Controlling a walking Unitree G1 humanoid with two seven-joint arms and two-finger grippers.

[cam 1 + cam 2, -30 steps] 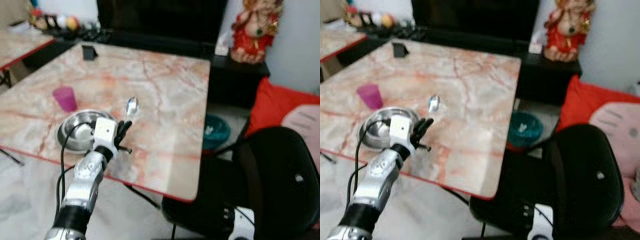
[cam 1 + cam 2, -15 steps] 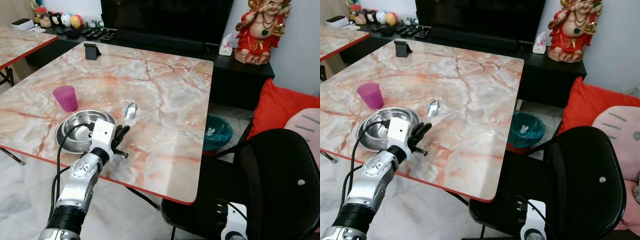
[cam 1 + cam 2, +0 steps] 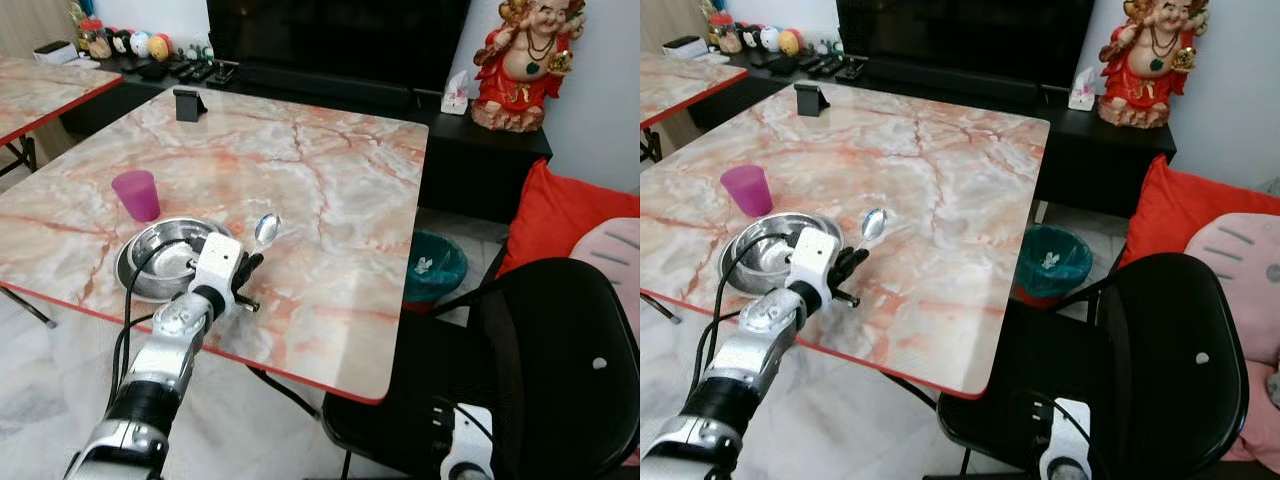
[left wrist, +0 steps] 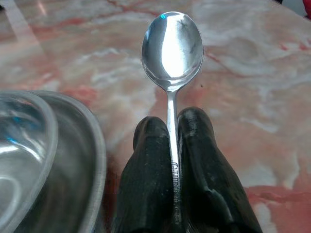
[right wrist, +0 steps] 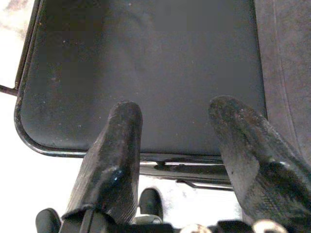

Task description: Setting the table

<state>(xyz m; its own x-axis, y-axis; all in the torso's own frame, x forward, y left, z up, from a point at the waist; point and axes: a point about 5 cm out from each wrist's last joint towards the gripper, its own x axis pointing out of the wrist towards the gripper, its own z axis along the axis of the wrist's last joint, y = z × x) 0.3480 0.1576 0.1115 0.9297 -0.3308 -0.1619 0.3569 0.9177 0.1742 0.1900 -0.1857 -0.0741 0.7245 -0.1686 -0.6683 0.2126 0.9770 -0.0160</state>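
My left gripper is shut on the handle of a steel spoon. It is low over the marble table, at the right rim of a steel plate. In the left wrist view the spoon sticks out from between the two black fingers, bowl facing up, with the plate's rim beside it. A purple cup stands just behind the plate. My right gripper hangs open above a black chair seat.
A black chair stands at the table's near right corner. A teal bin sits on the floor beyond it, with red and pink cushions to the right. A small black stand is at the table's far edge. A second marble table lies far left.
The head views were blurred a second ago and are now sharp and slightly shifted. My left gripper stays shut on the spoon beside the plate, having edged a little forward.
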